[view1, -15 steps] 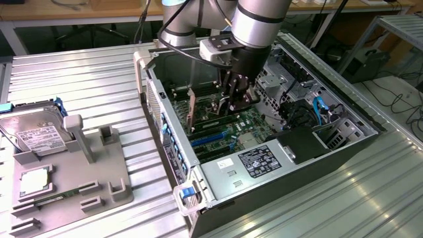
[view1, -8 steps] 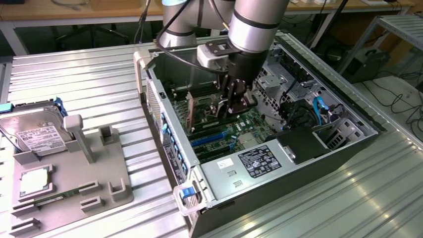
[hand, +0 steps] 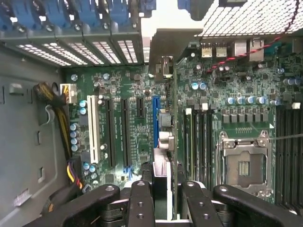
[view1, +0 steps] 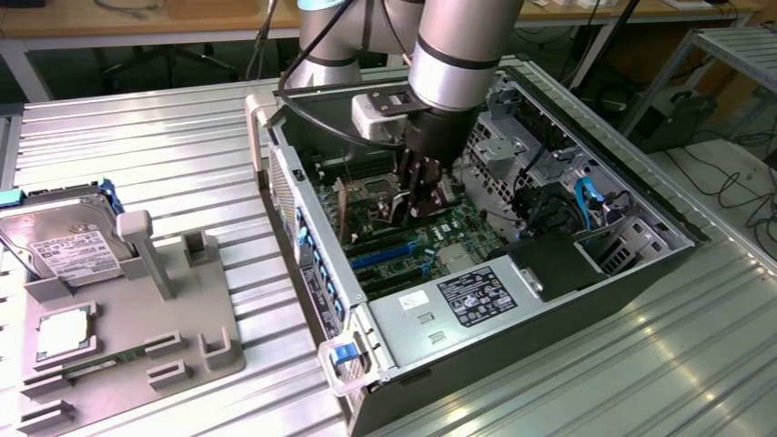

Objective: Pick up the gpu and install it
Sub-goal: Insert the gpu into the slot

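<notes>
Inside the open computer case (view1: 318, 228), my gripper (view1: 417, 208) reaches down over the motherboard (view1: 456, 238). It is shut on the gpu (view1: 364, 208), a thin green card held on edge. In the wrist view the gpu (hand: 164, 138) runs edge-on away from my gripper (hand: 168, 201), its silver bracket (hand: 163, 45) at the case's rear slot wall. The card stands right next to the long blue slot (hand: 155, 123). Whether its lower edge sits in a slot is hidden. My black fingers (hand: 142, 201) press on both sides of the card.
On the exterior view's left a grey fixture (view1: 200, 319) carries a silver hard drive (view1: 67, 241), a processor (view1: 61, 335) and a memory stick (view1: 109, 361). Inside the case are the power supply (view1: 479, 296), drive cages (view1: 522, 146), cables (view1: 547, 214) and the processor socket (hand: 244, 165).
</notes>
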Controlling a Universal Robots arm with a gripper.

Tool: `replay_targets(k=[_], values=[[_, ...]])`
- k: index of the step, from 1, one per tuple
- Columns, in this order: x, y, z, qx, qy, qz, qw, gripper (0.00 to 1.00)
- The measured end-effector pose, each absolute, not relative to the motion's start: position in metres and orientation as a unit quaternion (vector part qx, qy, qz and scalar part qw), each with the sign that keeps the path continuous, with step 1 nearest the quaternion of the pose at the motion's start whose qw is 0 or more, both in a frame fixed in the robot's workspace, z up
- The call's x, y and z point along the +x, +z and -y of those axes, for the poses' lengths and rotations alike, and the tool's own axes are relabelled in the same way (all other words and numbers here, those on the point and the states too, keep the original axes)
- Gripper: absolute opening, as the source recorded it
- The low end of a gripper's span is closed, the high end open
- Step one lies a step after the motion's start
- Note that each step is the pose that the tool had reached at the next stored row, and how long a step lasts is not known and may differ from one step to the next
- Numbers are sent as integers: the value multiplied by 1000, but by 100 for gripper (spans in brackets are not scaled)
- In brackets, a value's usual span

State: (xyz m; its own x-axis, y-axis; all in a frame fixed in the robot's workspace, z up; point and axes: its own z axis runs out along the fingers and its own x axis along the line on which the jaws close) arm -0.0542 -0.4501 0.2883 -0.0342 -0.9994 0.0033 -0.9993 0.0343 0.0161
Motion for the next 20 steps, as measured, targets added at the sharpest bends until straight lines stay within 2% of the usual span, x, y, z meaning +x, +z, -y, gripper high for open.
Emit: replay_targets(k=[8,20], values=[[-60,271,454,695,-5,719,7,28],[-66,261,458,695,-4,719,7,28]])
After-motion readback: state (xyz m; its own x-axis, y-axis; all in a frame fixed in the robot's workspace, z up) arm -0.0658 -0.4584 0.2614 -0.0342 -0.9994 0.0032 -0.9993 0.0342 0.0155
